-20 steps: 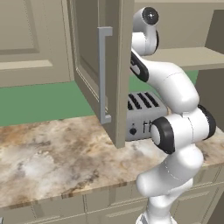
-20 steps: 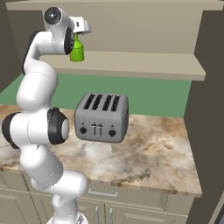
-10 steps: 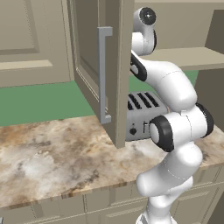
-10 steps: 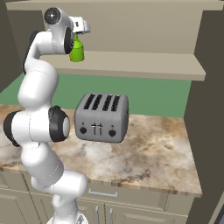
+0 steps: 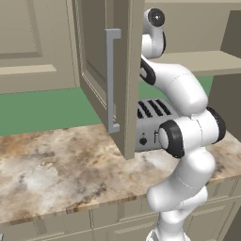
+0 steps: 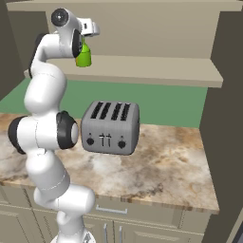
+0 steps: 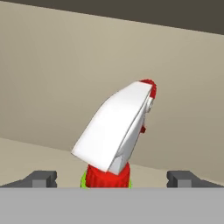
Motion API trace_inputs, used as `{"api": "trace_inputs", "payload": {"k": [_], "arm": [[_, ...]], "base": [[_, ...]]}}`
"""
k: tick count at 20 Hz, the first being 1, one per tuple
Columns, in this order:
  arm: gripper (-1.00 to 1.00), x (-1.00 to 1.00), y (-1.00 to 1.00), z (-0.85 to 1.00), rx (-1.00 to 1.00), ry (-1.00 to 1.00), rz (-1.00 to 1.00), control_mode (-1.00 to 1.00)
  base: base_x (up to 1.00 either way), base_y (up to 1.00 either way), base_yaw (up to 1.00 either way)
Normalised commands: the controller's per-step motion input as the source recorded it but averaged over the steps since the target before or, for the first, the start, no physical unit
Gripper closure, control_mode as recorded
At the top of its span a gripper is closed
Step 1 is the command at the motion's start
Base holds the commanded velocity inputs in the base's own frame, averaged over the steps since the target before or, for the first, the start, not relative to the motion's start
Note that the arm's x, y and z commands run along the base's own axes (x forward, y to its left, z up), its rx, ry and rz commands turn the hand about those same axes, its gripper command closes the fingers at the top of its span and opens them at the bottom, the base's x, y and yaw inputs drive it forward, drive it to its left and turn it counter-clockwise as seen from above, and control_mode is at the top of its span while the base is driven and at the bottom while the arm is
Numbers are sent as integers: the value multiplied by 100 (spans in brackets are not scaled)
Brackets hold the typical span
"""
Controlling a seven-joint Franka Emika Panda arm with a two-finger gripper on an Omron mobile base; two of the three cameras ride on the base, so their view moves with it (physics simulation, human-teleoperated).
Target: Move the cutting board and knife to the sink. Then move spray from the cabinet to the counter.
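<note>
Spray (image 7: pixel 118 131) upright on cabinet shelf (image 6: pixel 156 71); fingers (image 7: pixel 41 178) spread wide, flanking its neck, not gripping. Likely light, slick plastic, tippy; best grasped at the neck below the trigger head.

Two rear flanks — hand camera close on spray (image 7: pixel 117 131)

A grey four-slot toaster (image 6: pixel 110 128) sits at the middle of the right base frame, with a green wall (image 6: pixel 156 102) behind it and low drawer fronts (image 6: pixel 142 228) along the bottom edge.
</note>
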Motion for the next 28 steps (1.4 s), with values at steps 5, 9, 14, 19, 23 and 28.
{"api": "trace_inputs", "payload": {"k": [5,9,14,19,23,28], "arm": [[100,4,0,0,0,0,0,-100],[100,0,0,0,0,0,0,-100],[100,0,0,0,0,0,0,-100],[100,0,0,0,0,0,0,-100],[100,0,0,0,0,0,0,-100],[100,0,0,0,0,0,0,-100]], "base": [[0,0,0],[0,0,0],[0,0,0],[0,0,0],[0,0,0],[0,0,0]]}}
